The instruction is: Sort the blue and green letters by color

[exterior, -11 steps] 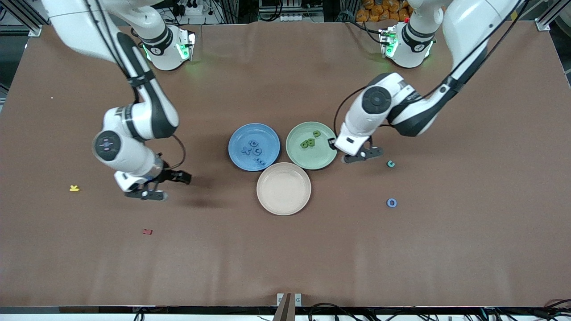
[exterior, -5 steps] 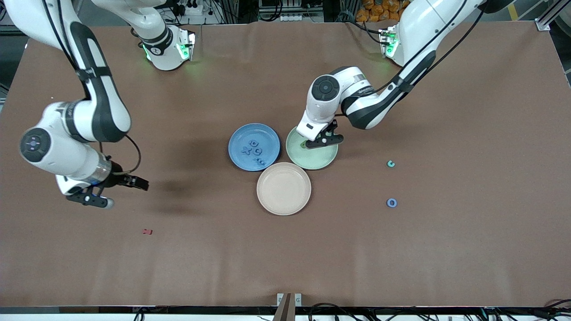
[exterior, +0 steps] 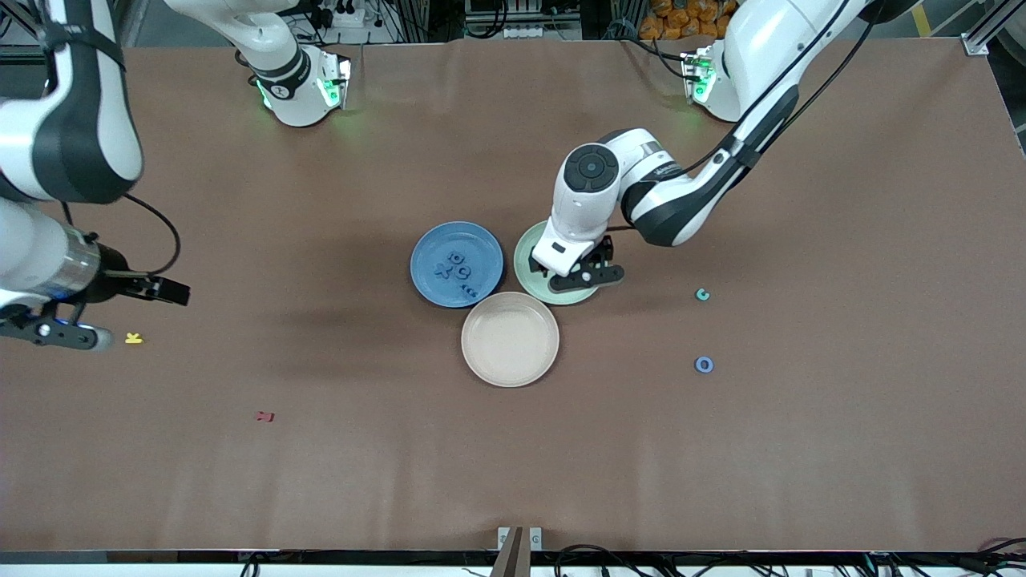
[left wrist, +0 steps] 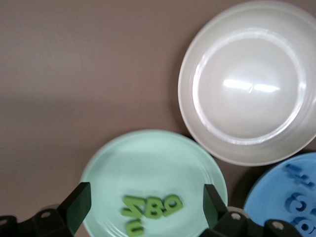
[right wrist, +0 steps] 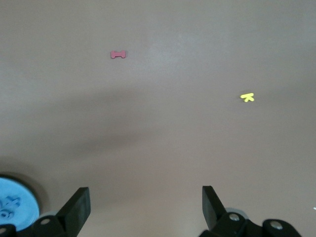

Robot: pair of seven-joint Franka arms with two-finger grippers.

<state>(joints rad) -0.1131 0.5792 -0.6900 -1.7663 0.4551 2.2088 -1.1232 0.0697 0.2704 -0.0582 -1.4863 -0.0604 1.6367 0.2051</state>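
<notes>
Beside the blue plate (exterior: 437,240), green plate (exterior: 525,272) under left gripper (exterior: 587,276), fingers (left wrist: 76,206) spread; right gripper (exterior: 60,335) likewise, near yellow letter (exterior: 134,338).

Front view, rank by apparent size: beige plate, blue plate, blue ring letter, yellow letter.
1-2. beige plate and blue plate: look about alike
3. blue ring letter
4. yellow letter, only slightly smaller, so unsure

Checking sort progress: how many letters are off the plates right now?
4. Yellow letter and dark red letter lie toward the right arm's end; teal letter and blue ring-shaped letter toward the left arm's end. Arms may hide others.
</notes>
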